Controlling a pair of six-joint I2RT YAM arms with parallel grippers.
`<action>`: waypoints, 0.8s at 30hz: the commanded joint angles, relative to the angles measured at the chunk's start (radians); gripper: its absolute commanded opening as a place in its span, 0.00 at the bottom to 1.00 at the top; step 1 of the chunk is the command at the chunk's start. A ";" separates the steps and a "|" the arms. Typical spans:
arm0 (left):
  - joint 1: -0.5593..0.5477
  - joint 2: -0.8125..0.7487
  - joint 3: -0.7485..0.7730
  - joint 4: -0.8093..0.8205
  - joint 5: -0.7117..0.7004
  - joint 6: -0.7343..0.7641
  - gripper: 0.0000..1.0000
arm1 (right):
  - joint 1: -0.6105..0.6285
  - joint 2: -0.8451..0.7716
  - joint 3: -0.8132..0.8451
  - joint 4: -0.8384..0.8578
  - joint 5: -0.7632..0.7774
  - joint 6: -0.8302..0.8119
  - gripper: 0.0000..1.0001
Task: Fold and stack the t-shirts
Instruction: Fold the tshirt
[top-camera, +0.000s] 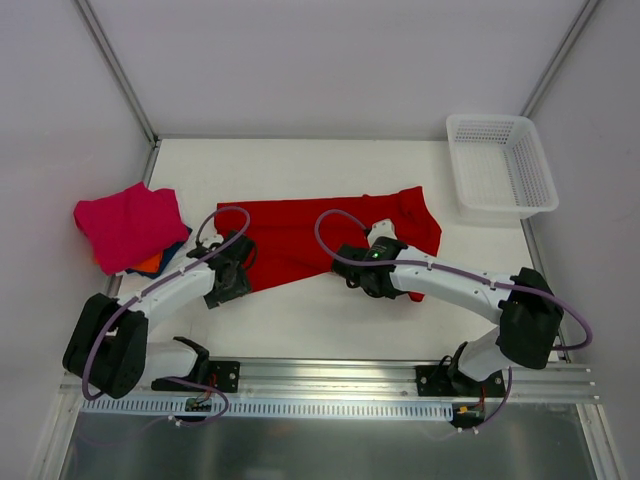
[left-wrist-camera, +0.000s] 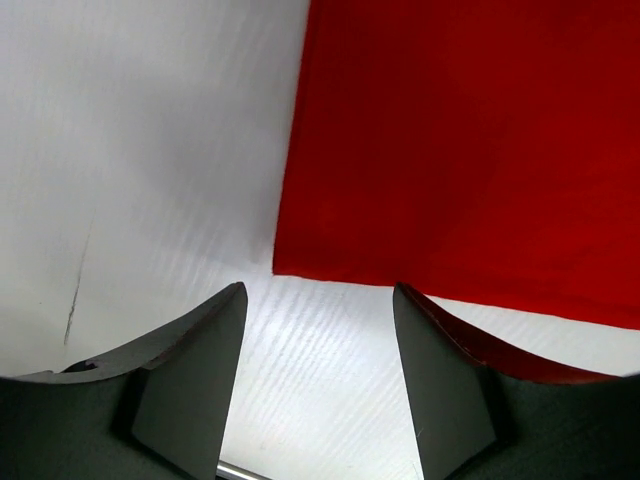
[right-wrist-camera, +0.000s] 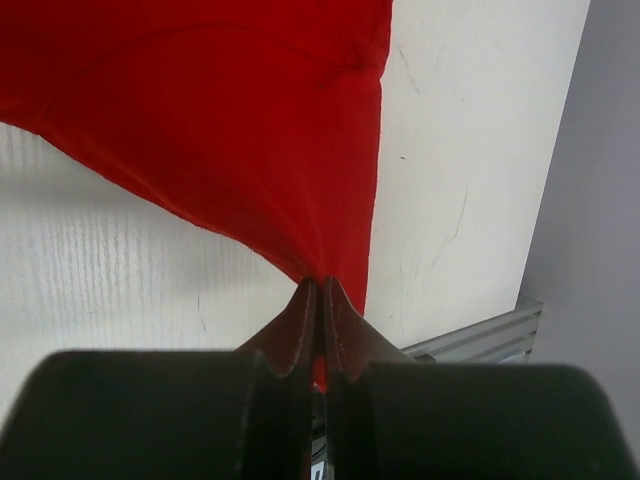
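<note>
At 9 o'clock, pink t-shirt (top-camera: 128, 225) tops the stack (top-camera: 150, 263); red t-shirt (top-camera: 300, 235) unfinished: left gripper (left-wrist-camera: 318, 300) wide, empty; right gripper (right-wrist-camera: 320, 290) pinches it.

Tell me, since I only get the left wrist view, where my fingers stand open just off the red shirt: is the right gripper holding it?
Observer: Yes, the right gripper is shut on a pinched edge of the red shirt.
Operator: Where is the stack?
Observer: Left of the red shirt: a magenta shirt on top, an orange shirt and a dark blue shirt peeking out beneath.
Operator: And the basket?
Observer: The white basket stands at the far right corner, apart from the red shirt.
</note>
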 joint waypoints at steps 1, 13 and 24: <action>-0.004 -0.051 -0.040 -0.019 -0.046 -0.063 0.61 | 0.006 -0.010 0.032 -0.043 0.029 0.021 0.01; -0.004 -0.067 -0.054 -0.018 -0.106 -0.097 0.57 | 0.013 -0.024 0.004 0.001 0.020 0.003 0.00; -0.004 0.024 0.004 -0.007 -0.123 -0.111 0.54 | 0.016 -0.023 -0.003 0.012 0.015 0.003 0.00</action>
